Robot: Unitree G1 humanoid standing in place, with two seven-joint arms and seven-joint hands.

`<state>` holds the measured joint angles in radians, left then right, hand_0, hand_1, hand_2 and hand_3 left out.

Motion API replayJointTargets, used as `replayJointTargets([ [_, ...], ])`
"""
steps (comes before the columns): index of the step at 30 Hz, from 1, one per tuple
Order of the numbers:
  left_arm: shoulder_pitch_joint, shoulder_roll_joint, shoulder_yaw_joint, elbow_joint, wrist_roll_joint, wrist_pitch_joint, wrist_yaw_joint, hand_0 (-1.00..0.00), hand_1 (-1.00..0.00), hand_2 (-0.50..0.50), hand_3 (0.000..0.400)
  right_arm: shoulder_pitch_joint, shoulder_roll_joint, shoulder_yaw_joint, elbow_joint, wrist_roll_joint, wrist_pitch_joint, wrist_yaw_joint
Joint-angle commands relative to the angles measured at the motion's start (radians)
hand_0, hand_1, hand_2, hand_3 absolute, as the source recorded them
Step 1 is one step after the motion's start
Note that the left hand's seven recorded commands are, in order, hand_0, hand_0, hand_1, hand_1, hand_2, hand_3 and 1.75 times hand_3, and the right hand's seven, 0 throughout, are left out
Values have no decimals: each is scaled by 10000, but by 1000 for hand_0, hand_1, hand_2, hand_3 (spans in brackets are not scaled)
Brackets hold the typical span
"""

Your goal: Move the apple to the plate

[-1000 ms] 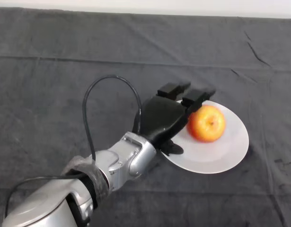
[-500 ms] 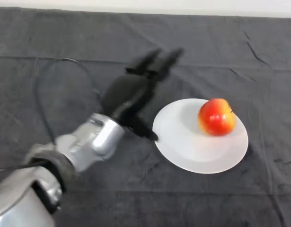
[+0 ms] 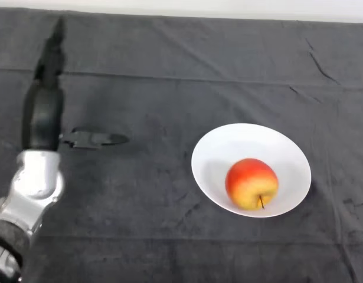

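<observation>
Apple (image 3: 252, 183) now sits on the plate (image 3: 290, 150), toward its near side, after rolling there from the far rim where we saw it half a second ago. Our left hand (image 3: 42, 118), which was right against it a second ago, has swung well away to the far left of the cloth (image 3: 169, 71). We judge the task done. The hand lies stretched out, fingers straight and pointing away from us, thumb out to the right, holding nothing.
</observation>
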<state>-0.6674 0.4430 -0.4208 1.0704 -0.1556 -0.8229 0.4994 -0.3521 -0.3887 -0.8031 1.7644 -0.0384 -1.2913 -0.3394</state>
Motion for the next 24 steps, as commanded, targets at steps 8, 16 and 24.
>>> replayJointTargets([
  [8, 693, 219, 1846, 797, -1549, -233, -250, 0, 0, 0, 0, 915, 1362, -127, 715, -136, 562, -79],
  [16, 971, 169, 2908, 1380, -2115, -49, -211, 0, 0, 0, 0, 917, 1361, -139, 713, -153, 563, -84],
  [24, 1057, -121, 3422, 1809, -2102, 158, 221, 0, 0, 0, 0, 918, 1360, -151, 714, -170, 563, -89],
])
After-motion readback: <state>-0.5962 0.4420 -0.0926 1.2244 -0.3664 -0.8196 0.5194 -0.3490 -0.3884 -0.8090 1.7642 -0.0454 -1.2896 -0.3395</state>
